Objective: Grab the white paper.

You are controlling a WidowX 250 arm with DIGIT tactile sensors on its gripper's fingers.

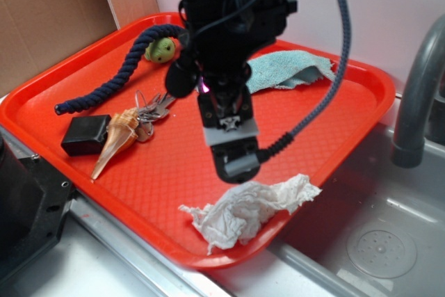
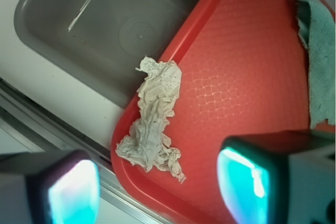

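Overhead, end effector (image 1: 235, 161) hangs above the red tray (image 1: 174, 165), jaws parted with nothing between them, poised just short of the white paper (image 1: 247, 210). Wrist view confirms: both fingers (image 2: 247, 192) apart, the paper (image 2: 152, 121) lying ahead of them, not between. Paper is a crumpled wad draped on the tray's rim nearest the sink (image 1: 375, 241), ragged edge overhanging slightly. Likely a pre-grasp hover; the next move calls for shifting toward the rim, then descending.

Elsewhere on the tray, well apart from the paper: blue-green cloth (image 1: 288, 71) at the far side, dark rope (image 1: 115, 67), small green toy (image 1: 160, 49), keys (image 1: 151, 110), cone shell (image 1: 117, 140), black box (image 1: 85, 135). Textured plastic tray; metal sink with grey faucet (image 1: 417, 95); cardboard (image 1: 49, 19) behind.
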